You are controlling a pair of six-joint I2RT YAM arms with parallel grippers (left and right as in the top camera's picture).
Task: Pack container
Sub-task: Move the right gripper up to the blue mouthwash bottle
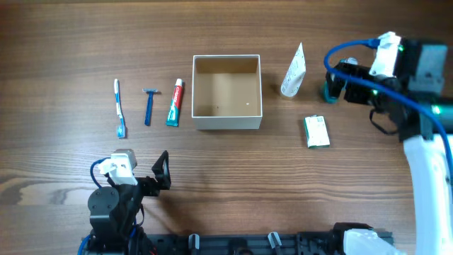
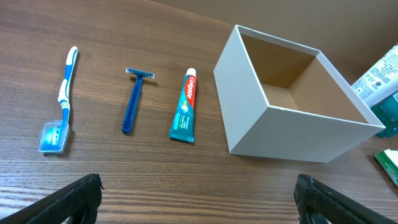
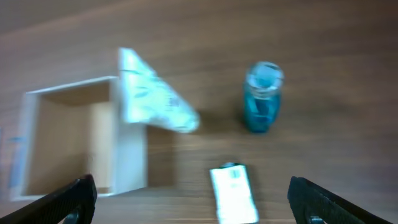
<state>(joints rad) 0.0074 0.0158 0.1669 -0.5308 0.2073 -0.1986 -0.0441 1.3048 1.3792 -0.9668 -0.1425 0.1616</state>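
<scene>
While nothing lies in the container [image 1: 226, 122] yet, treat this as your first pick.

Overhead, the container sits mid-desk. A toothbrush [image 1: 119, 108], razor [image 1: 148, 106] and toothpaste [image 1: 175, 103] lie in a row at its 9 o'clock, a white tube [image 1: 292, 71] at 2 and a green-and-white packet [image 1: 316, 131] at 4.

From the left wrist, your left gripper [image 2: 198, 182] has its jaws released, spread wide over bare desk.

The right wrist view is blurred, but your right gripper [image 3: 191, 185] also shows jaws spread and holding nothing. A blue bottle [image 3: 262, 96] stands at the container's 3 o'clock. I'd centre on it, descend straight and grip low, so it doesn't tip.
</scene>
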